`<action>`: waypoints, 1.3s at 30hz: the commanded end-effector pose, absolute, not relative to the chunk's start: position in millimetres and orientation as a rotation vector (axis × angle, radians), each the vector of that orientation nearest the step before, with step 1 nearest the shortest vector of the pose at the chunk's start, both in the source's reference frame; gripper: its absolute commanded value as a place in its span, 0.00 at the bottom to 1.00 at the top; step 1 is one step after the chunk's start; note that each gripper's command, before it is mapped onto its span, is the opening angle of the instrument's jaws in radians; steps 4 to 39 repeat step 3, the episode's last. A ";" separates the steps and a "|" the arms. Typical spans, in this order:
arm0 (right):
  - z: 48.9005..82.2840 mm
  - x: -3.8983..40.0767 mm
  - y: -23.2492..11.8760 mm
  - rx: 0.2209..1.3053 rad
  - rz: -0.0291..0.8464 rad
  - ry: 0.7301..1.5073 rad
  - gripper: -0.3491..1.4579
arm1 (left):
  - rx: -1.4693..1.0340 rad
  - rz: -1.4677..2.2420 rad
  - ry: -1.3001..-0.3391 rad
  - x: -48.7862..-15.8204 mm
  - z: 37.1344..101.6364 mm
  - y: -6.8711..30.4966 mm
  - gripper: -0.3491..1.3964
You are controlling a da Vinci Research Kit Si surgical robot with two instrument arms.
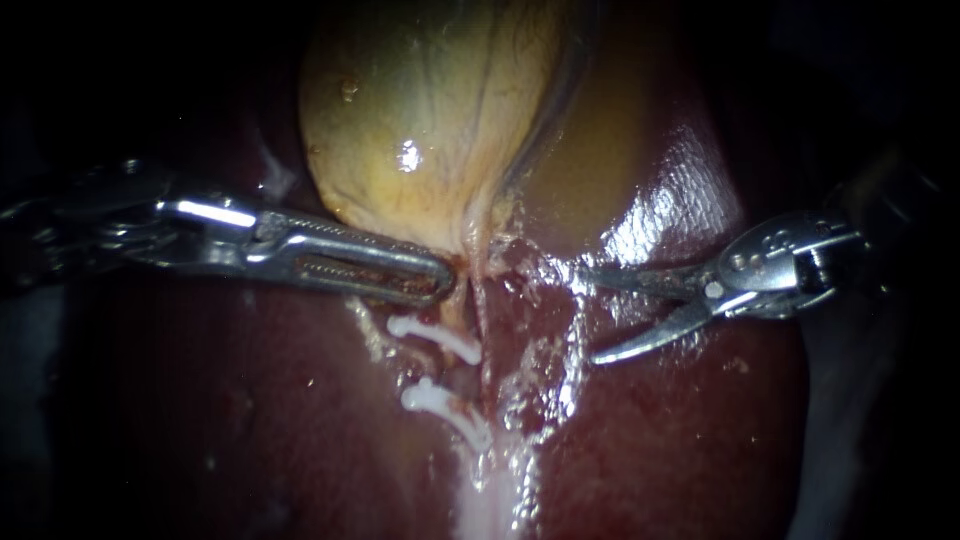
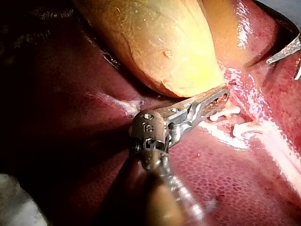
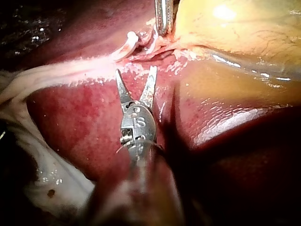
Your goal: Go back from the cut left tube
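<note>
Jaws of the right instrument (image 1: 590,315) stand spread wide with nothing between them; they are two thin curved blades, and both tips lie over bare liver (image 1: 250,400). Noted position: just below the narrow end of the gallbladder (image 1: 420,100), off to the side its own shaft enters from, and clear of the gallbladder. Right wrist view confirms it: the right instrument (image 3: 136,70) is parted and the blade tips touch neither strand nor clip. Jaws of the left instrument (image 1: 440,280) are long and ridged and are clamped together on tissue at the gallbladder's narrow end; in the left wrist view reddish tissue shows in the slot at the tip of the left instrument (image 2: 221,96). The tube (image 1: 452,372) runs downward from that same narrow end, carrying two white clips (image 1: 435,335) one below the other. It lies nearer the left instrument than the open blades. Cut end not clearly made out from here.
</note>
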State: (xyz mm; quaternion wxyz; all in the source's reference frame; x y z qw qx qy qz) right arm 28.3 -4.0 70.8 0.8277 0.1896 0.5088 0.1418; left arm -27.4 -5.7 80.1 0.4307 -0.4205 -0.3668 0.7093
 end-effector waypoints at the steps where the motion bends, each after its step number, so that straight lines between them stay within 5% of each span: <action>1: 70.8 28.3 -4.0 0.403 0.300 1.081 0.99 | -1.049 1.769 -0.915 -27.3 80.1 -5.8 0.00; 39: 70.7 28.3 -4.1 0.403 0.309 1.088 0.99 | -1.049 1.769 -0.916 -27.3 80.0 -5.8 0.00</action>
